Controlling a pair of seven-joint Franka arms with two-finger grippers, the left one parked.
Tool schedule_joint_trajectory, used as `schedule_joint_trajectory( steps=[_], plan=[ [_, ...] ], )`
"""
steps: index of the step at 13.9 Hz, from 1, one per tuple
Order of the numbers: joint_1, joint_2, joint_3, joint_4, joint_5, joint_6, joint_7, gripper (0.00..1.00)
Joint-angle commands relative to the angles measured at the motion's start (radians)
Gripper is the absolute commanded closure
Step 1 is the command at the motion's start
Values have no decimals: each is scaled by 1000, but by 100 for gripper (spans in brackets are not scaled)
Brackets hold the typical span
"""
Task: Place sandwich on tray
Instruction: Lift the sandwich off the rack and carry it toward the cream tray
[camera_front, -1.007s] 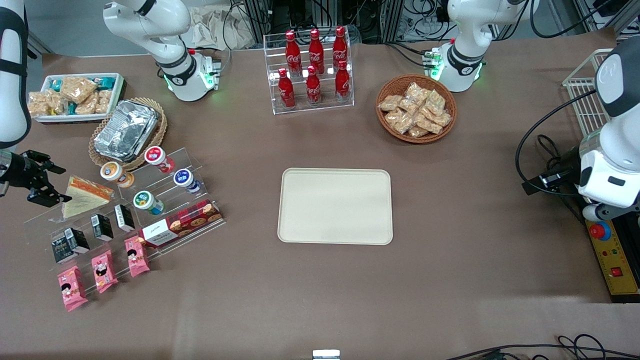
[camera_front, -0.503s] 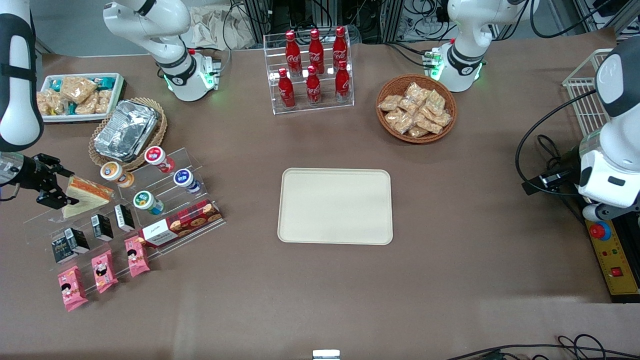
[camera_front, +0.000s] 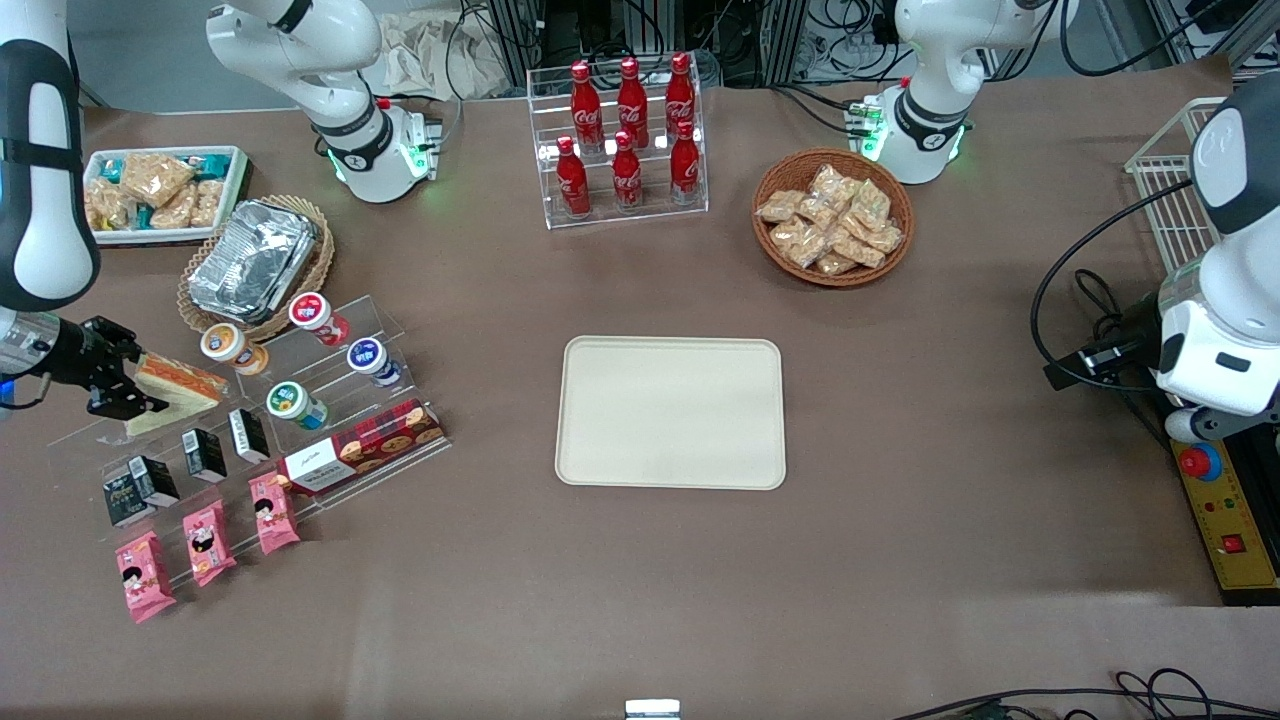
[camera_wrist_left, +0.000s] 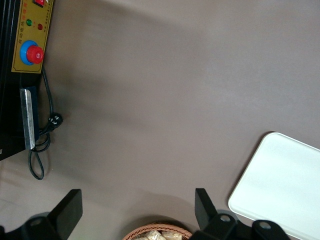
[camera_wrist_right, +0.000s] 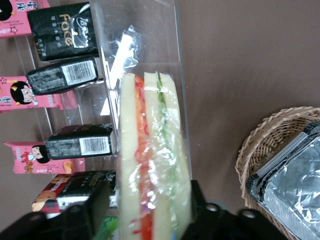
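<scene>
The sandwich (camera_front: 182, 386), a cream wedge in clear wrap with an orange-red and green filling edge, lies on the top step of a clear acrylic shelf (camera_front: 330, 345) at the working arm's end of the table. My gripper (camera_front: 126, 379) is level with it, open, with its black fingers (camera_wrist_right: 98, 204) on either side of the sandwich (camera_wrist_right: 152, 150). The wide end sits between the jaws of the gripper (camera_wrist_right: 148, 200). The cream-beige tray (camera_front: 670, 412) lies bare at the table's middle, well away toward the parked arm's end; its corner (camera_wrist_left: 285, 185) shows in the left wrist view.
The acrylic shelf also holds yogurt cups (camera_front: 300, 405), black cartons (camera_front: 205, 452), pink packets (camera_front: 207, 540) and a cookie box (camera_front: 362, 447). A foil container (camera_front: 252, 258) in a wicker basket stands beside it. A cola rack (camera_front: 620, 140) and a snack basket (camera_front: 832, 218) are farther from the camera.
My gripper has come down over the sandwich from above, from standing apart from its wide end to straddling it. The sandwich has not visibly shifted.
</scene>
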Motion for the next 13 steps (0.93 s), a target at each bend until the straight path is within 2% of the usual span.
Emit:
schedule_joint_trajectory(
  steps=[1,4,7,11,13],
  plan=[
    [-1,1,-1,10,27,15,-36,52],
    [-1,1,1,49,35,5,-55,62],
    [-1,-3,-1,98,35,-18,-67,62],
    [10,-6,7,294,36,-239,-52,62],
    [76,-11,5,390,30,-361,-9,61]
  ],
)
